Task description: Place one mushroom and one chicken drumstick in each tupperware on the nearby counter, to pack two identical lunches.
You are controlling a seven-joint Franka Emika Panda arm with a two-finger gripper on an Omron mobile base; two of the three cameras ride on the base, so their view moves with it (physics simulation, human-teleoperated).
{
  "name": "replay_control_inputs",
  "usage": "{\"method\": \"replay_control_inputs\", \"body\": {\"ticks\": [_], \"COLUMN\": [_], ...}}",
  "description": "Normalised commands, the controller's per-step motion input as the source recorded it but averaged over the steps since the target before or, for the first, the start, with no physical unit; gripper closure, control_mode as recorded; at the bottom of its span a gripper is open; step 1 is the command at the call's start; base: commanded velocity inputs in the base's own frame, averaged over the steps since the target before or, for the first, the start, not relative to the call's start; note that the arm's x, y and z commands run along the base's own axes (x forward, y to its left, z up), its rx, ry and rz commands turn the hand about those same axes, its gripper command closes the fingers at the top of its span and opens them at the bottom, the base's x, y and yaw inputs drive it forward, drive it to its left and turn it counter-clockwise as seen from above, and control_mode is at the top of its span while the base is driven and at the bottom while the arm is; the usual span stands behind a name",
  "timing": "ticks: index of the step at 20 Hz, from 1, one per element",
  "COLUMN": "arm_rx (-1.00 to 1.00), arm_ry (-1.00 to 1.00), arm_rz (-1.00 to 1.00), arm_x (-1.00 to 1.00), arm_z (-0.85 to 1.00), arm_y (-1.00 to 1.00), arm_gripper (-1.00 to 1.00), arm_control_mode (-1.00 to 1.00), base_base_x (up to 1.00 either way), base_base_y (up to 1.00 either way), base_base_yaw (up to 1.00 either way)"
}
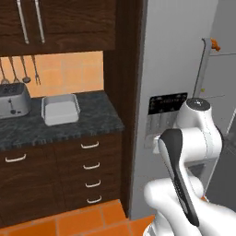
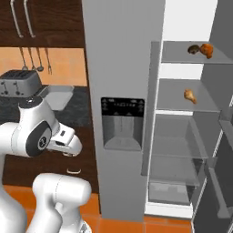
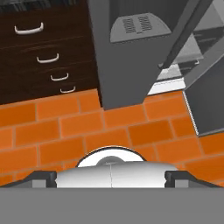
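Hand view: fingers (image 3: 43, 178) wide apart, empty.

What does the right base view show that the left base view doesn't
Right base view: the open fridge interior, with a chicken drumstick beside a mushroom on the top shelf and a second drumstick one shelf lower. Left base view: a tupperware seen whole on the counter, and the drawers beneath. Both: the toaster, the hanging utensils and the fridge's dispenser panel.
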Motion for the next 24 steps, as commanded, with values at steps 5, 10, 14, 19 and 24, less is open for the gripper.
{"method": "replay_control_inputs", "body": {"ticks": [5, 10, 14, 19, 24], "arm_rx": [0.00, 0.00, 0.00, 0.00, 0.00], "arm_ry": [0.00, 0.00, 0.00, 0.00, 0.00], "arm_rz": [0.00, 0.00, 0.00, 0.00, 0.00], "arm_x": [0.00, 0.00, 0.00, 0.00, 0.00], "arm_z": [0.00, 0.00, 0.00, 0.00, 0.00], "arm_y": [0.00, 0.00, 0.00, 0.00, 0.00], "arm_gripper": [-1.00, -1.00, -1.00, -1.00, -1.00], "arm_control_mode": [1.00, 1.00, 1.00, 1.00, 1.00], "base_base_x": [0.47, 0.61, 0.41, 0.46, 0.32], "base_base_y": [-0.99, -0.74, -0.58, -0.61, -0.39], "base_base_yaw": [0.02, 0.06, 0.04, 0.08, 0.04]}}
